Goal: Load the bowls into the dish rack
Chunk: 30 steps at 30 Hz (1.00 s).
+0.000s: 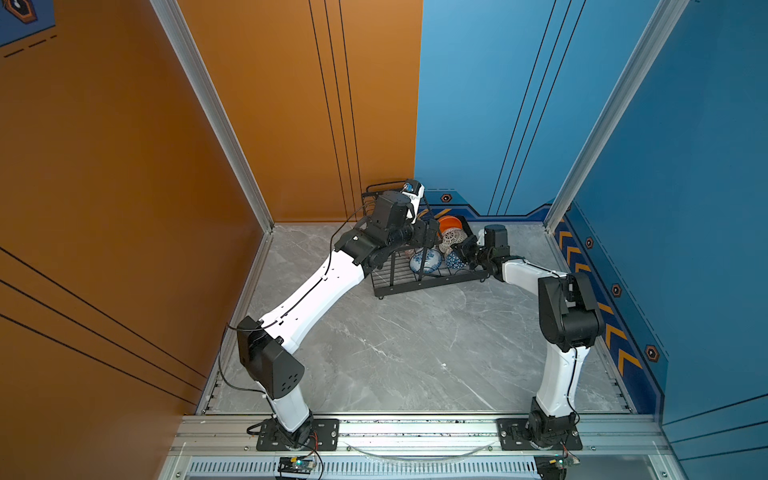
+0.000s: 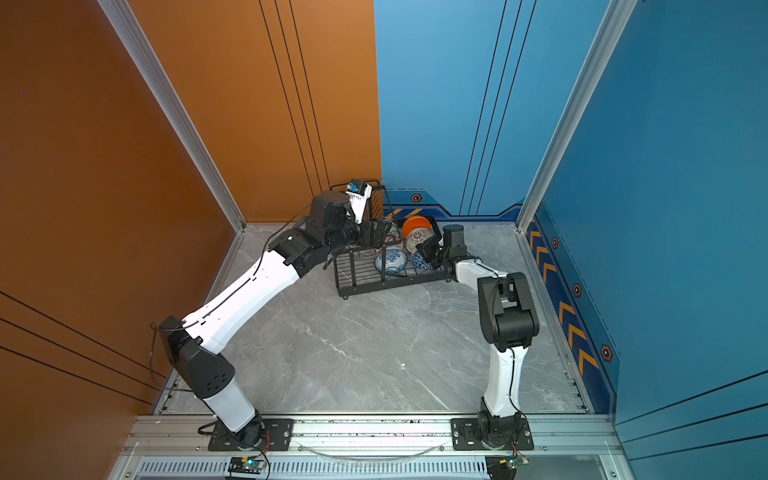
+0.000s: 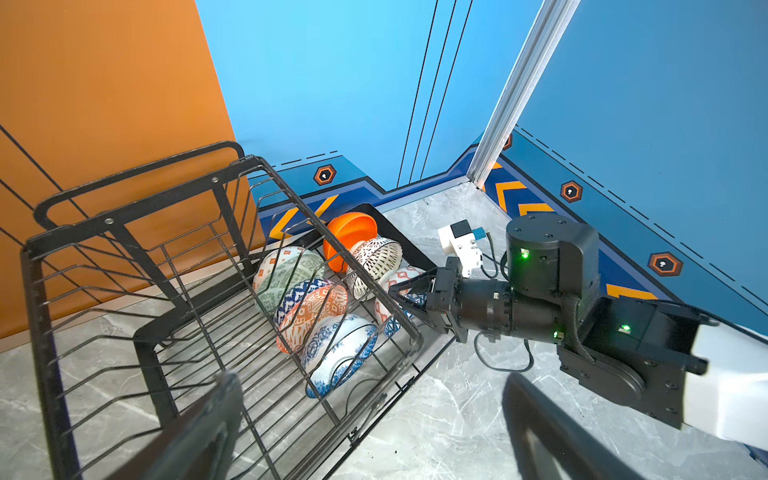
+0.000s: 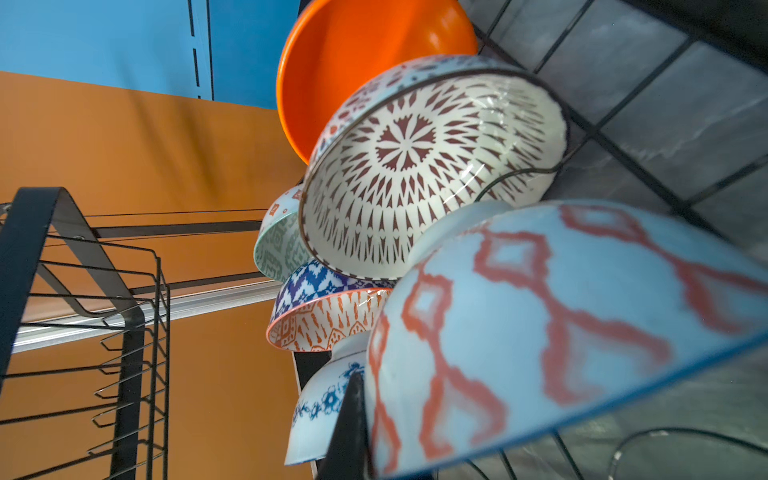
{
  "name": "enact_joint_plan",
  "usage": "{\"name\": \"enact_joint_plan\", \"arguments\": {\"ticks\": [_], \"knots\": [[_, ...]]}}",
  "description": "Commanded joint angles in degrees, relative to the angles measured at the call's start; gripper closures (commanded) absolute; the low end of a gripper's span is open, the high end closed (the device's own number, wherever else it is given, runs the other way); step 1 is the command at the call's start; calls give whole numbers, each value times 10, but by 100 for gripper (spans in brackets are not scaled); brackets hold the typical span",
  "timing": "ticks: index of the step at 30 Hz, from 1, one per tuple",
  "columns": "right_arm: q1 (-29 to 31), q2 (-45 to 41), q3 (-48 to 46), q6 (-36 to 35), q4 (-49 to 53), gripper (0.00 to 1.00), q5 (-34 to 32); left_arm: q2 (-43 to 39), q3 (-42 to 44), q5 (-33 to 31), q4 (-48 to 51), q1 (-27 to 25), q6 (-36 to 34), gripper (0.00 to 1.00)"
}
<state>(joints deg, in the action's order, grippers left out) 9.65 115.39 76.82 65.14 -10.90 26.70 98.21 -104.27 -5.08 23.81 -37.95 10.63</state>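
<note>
Crowding dish rack (image 3: 162,201): 6 bowls (image 3: 340,353)

In both top views the left arm (image 1: 316,286) partly hides the dish rack's (image 1: 419,284) upper tier, at 10 o'clock. The orange-white diamond bowl (image 4: 561,332) — close to the right wrist camera — is blurred and cut off.

**Lettering, numbers, brand names:** none can be read in any view.

**Graphic signs only:**
- Hexagon emblems (image 3: 571,191), black with an orange edge and a small white mark at the centre. They stand in a row on the dark blue wall trim (image 3: 618,227), right of centre in the frame.
- Orange chevrons (image 1: 628,360) sit on the same trim between the emblems, lower right in both top views.
- Part of a similar hexagon shows on a blue panel (image 1: 20,10), upper left corner in a top view.
</note>
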Motion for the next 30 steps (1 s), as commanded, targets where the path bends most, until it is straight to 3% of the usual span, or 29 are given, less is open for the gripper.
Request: {"name": "enact_joint_plan", "arguments": {"ticks": [1,18,30], "knots": [[13,17,12,-12,92,95,18,-17,6,-17,-4,-3,8,2],[16,55,49,-18,125,91,18,-25,18,-25,-5,-2,8,2],[17,68,66,-17,129,82,20,-26,20,-27,-6,-1,9,2]]}}
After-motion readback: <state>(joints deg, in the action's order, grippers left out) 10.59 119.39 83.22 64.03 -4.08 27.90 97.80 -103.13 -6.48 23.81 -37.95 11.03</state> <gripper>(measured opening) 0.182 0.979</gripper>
